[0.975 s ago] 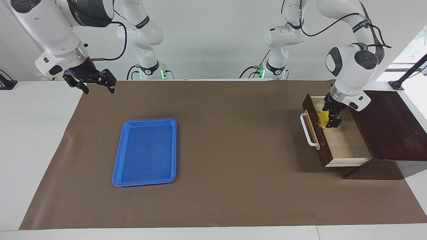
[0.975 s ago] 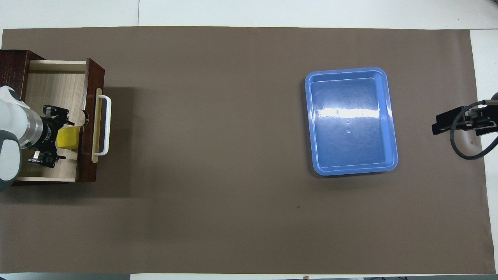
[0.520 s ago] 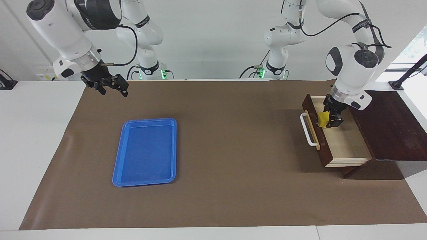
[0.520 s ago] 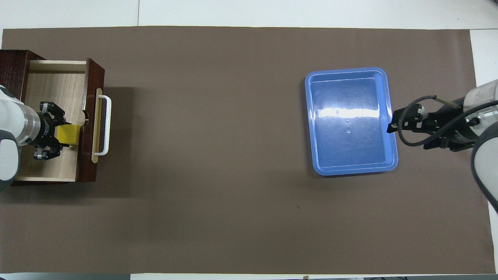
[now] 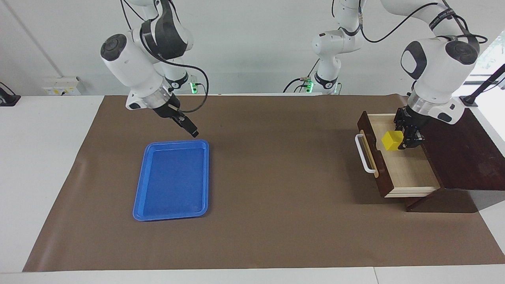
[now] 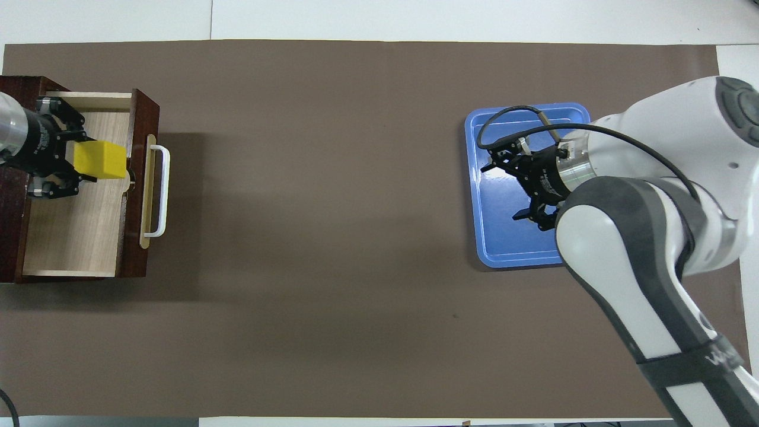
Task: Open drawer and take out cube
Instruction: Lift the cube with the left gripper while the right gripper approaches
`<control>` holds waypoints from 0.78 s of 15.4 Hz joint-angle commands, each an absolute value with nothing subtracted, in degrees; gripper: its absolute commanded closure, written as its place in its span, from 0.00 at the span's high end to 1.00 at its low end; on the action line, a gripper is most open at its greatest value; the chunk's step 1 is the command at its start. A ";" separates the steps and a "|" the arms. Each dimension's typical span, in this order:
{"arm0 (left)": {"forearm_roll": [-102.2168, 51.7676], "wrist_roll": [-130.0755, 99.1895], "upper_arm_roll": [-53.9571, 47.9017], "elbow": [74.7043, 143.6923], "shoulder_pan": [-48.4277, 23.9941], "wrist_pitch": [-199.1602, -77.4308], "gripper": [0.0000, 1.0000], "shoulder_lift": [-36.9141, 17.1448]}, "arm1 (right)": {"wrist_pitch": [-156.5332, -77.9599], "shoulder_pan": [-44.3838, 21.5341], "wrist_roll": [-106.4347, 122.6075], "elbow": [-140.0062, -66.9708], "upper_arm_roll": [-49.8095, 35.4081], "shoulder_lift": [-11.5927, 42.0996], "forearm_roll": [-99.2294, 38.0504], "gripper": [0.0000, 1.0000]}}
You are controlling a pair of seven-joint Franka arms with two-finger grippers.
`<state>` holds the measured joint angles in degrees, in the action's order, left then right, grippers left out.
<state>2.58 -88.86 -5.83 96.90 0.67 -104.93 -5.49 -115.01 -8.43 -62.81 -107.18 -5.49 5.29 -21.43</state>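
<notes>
Lifting step, item by item.

1. Left gripper (image 5: 403, 141): fingers clamped on the cube (image 5: 392, 141), which sits between them, raised clear of the pale drawer floor and above the drawer front. The hand hangs over the open drawer (image 5: 410, 173), near the middle of it.

2. Cube: bright yellow, held from 2 opposite sides, its face toward the drawer front exposed. In the overhead view the cube (image 6: 99, 160) projects from the left gripper (image 6: 62, 163) toward the white bar handle (image 6: 157, 191).

3. Handling advice, as judgement: the grip looks square, so the sound course is a straight rise until the cube is well above the drawer front, then travel out over the brown mat (image 5: 276, 177) toward the right arm's end of the table. Moving sideways too soon risks clipping the dark front panel just beside the cube. Slow, level motion guards against the cube twisting in the fingers.

4. Right gripper (image 5: 188, 127): open, holding nothing, hanging over the blue tray (image 5: 142, 197). The tray holds nothing.

5. Writing: pale lettering on a dark band of the right arm's link in the overhead view, and on a band of the left arm in the facing view; neither is legible. No other labels seen.
</notes>
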 commanded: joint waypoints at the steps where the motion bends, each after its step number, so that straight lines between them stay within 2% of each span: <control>1: 1.93 -98.57 -5.19 96.93 -6.74 -103.97 0.00 -6.68 | -121.35 -10.80 -71.86 -106.96 -5.27 8.25 -25.30 1.00; 6: 2.02 -128.00 -5.19 101.50 -22.64 -109.67 0.00 -7.29 | -124.89 -12.21 -76.64 -106.96 -5.27 10.54 -34.53 1.00; 8: 2.02 -132.08 -5.10 102.48 -29.33 -111.35 0.00 -7.99 | -125.33 -13.44 -77.51 -106.44 -5.27 12.47 -37.42 1.00; 12: 2.11 -140.36 -5.10 104.41 -34.88 -116.61 0.00 -8.17 | -125.95 -15.55 -79.79 -102.76 -5.27 17.48 -40.43 1.00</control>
<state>2.39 -138.77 -6.44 102.40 -32.82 -113.19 -8.86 -125.41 -14.48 -77.42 -106.23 -5.46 14.02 -39.19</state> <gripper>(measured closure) 0.445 0.000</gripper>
